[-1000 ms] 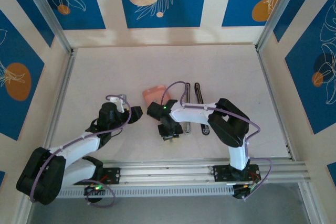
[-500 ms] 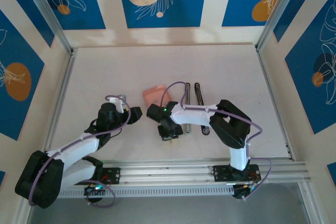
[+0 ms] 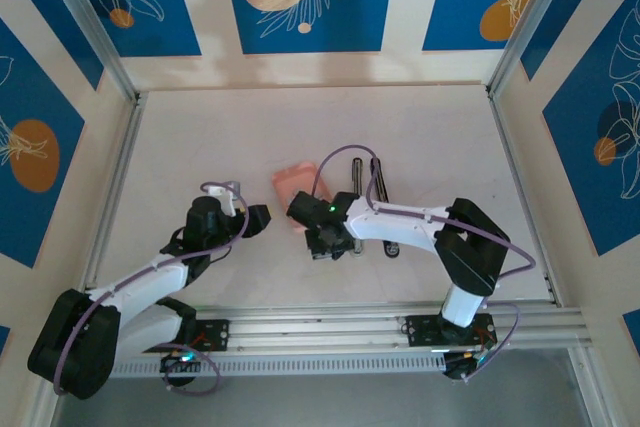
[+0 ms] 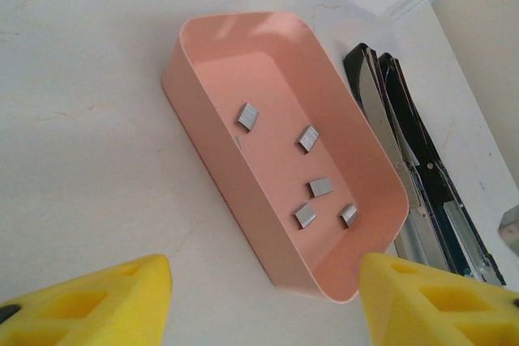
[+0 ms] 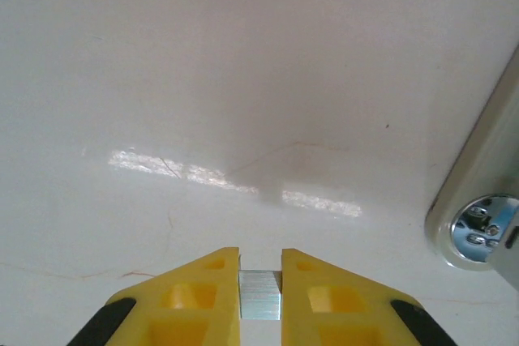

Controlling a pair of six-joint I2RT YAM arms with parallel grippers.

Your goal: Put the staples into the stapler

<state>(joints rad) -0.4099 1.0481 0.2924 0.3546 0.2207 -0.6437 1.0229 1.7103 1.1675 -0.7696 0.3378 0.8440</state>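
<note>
In the left wrist view several small grey staples (image 4: 309, 138) lie in the salmon-pink tray (image 4: 204, 113). The stapler (image 4: 425, 181) lies opened out just right of that tray, its silver and black arms side by side. From above, the stapler (image 3: 378, 185) is at mid-table. My right gripper (image 5: 260, 261) is shut on one strip of staples (image 5: 260, 294), low over the white table; the stapler's round silver end (image 5: 480, 229) is to its right. My left gripper (image 4: 263, 281) stands open just short of the tray's near corner, nothing between its yellow fingers (image 4: 113, 301).
The pink tray (image 3: 290, 184) sits left of the stapler, between my left gripper (image 3: 262, 214) and my right gripper (image 3: 325, 244). Bare white table lies behind them. Aluminium rails bound the table's sides and front.
The right arm has lifted its gripper a little; its jaws have drawn tighter on the strip. The left arm has hardly moved.
</note>
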